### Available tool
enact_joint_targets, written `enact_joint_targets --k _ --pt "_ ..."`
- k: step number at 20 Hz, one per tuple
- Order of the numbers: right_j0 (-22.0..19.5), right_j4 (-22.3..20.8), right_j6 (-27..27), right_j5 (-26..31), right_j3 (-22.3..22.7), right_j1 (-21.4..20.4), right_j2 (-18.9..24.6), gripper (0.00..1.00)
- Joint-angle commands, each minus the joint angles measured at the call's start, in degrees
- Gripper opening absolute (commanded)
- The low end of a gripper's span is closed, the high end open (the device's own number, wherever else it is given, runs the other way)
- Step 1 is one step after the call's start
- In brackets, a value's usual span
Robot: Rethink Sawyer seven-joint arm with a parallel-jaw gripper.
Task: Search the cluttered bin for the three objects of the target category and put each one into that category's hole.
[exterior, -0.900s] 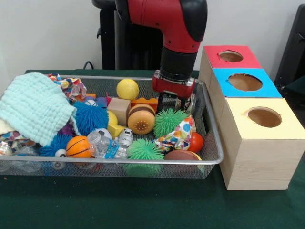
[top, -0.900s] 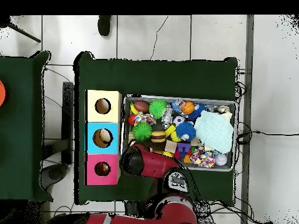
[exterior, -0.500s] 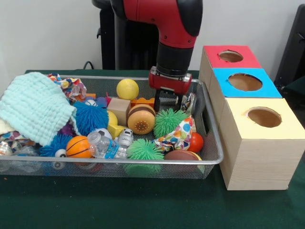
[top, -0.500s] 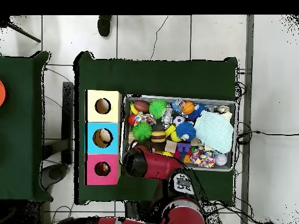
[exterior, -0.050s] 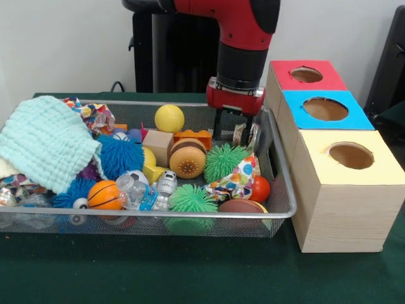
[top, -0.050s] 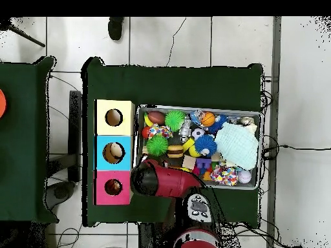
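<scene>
My gripper point(exterior, -0.050s: 233, 134) hangs open over the far right corner of the wire bin point(exterior, -0.050s: 190, 216), just above a green spiky ball point(exterior, -0.050s: 224, 162). A shiny crumpled thing point(exterior, -0.050s: 244, 134) shows between the fingers; I cannot tell whether they touch it. In the bin lie a yellow ball point(exterior, -0.050s: 169, 118), a burger toy point(exterior, -0.050s: 187, 158), a red ball point(exterior, -0.050s: 259, 189), a small basketball point(exterior, -0.050s: 103, 194) and a second green spiky ball point(exterior, -0.050s: 192, 199). From overhead the arm point(top, -0.050s: 152, 179) covers the gripper at the bin's point(top, -0.050s: 198, 108) lower left corner.
Right of the bin stand three boxes with round holes: red point(exterior, -0.050s: 307, 75), blue point(exterior, -0.050s: 325, 109), yellow point(exterior, -0.050s: 351, 155). A mint cloth point(exterior, -0.050s: 44, 142) covers the bin's left end. A wooden block point(exterior, -0.050s: 158, 145), an orange brick point(exterior, -0.050s: 192, 135) and a patterned cloth point(exterior, -0.050s: 237, 180) lie near the gripper.
The gripper has risen and shifted right, towards the bin's wall beside the boxes. The toys in the bin have not moved.
</scene>
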Motion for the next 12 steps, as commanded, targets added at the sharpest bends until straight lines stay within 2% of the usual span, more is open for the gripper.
enact_joint_targets --k 1,6,12 --pt "1.1 1.9 7.8 7.5 0.3 -3.8 3.5 1.0" --pt "2.3 3.4 8.2 12.1 -0.7 -7.5 4.3 1.0" --pt "3.4 3.8 7.5 14.8 -4.9 -7.7 4.1 1.0"
